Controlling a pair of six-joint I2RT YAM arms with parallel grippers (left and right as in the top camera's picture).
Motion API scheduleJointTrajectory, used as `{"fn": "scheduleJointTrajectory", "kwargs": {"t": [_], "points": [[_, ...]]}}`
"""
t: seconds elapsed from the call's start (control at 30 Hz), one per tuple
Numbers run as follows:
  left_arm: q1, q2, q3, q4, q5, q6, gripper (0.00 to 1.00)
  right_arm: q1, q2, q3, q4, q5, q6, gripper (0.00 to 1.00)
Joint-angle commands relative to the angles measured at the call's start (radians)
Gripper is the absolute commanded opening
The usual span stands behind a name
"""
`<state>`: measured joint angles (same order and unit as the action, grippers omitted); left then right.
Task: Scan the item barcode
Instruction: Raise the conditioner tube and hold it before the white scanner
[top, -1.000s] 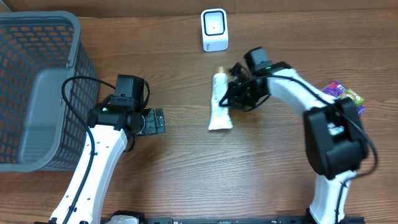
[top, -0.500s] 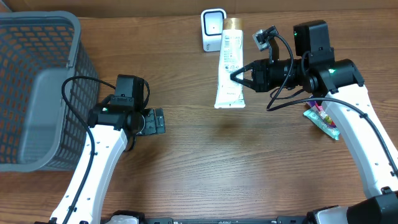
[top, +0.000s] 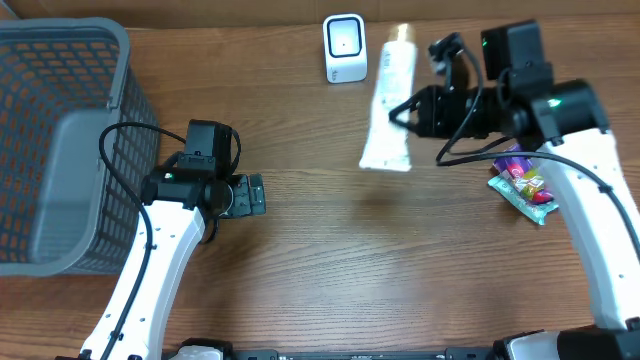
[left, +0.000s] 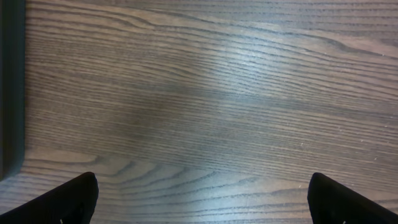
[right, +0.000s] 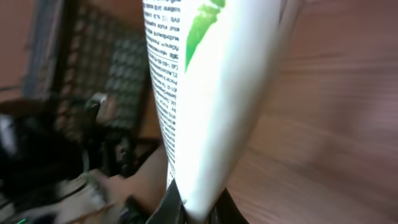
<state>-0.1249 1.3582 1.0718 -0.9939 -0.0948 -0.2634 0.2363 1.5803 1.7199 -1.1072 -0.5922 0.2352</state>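
A wooden desk (top: 330, 270) with a dark grain is seen from above. At its left end a large grey mesh basket (top: 40, 90) is placed. The left arm is stretched up from the near edge, and its tool (top: 252, 195) is held beside the basket with the jaws spread wide; in the left wrist view the left tool (left: 202, 205) is shown with nothing but bare wood between its two dark fingertips (left: 74, 199). The right arm is reached in from the right side, and its tool (top: 398, 113) is closed on the tube (top: 385, 130).

The tube is held off the desk, just right of the scanner (top: 345, 48), and a faint shadow is cast on the wood below it. It is white, long and flattened, with a tan cap (top: 401, 33) turned towards the far edge and a broad crimped end towards the near side. In the right wrist view the tube (right: 199, 93) is seen close up: fine dark print is set along one side and a green stroke is painted near the top.

A colourful packet (top: 522, 185) is laid flat under the right arm. The scanner, a small white block, is stood upright near the far edge.
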Motion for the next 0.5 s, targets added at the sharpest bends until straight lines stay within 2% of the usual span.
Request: {"fn": "scheduleJointTrajectory", "kwargs": {"t": [0.0, 0.13, 0.27, 0.3, 0.4, 0.47], "points": [[-0.006, 0.003, -0.003, 0.004, -0.009, -0.014, 1.0, 0.022, 0.002, 0.239, -0.05, 0.428, 0.029, 0.04], [-0.007, 0.003, -0.003, 0.004, -0.009, -0.014, 1.0, 0.113, 0.085, 0.337, -0.024, 0.867, 0.016, 0.04], [-0.006, 0.003, -0.003, 0.004, -0.009, -0.014, 1.0, 0.219, 0.246, 0.336, 0.133, 1.265, -0.132, 0.04], [-0.006, 0.003, -0.003, 0.004, -0.009, -0.014, 1.0, 0.225, 0.262, 0.336, 0.153, 1.304, -0.153, 0.04], [-0.006, 0.003, -0.003, 0.004, -0.009, -0.014, 1.0, 0.278, 0.438, 0.336, 0.43, 1.648, -0.421, 0.04], [-0.006, 0.003, -0.003, 0.004, -0.009, -0.014, 0.99, 0.284, 0.541, 0.336, 0.608, 1.695, -0.685, 0.04]]}}
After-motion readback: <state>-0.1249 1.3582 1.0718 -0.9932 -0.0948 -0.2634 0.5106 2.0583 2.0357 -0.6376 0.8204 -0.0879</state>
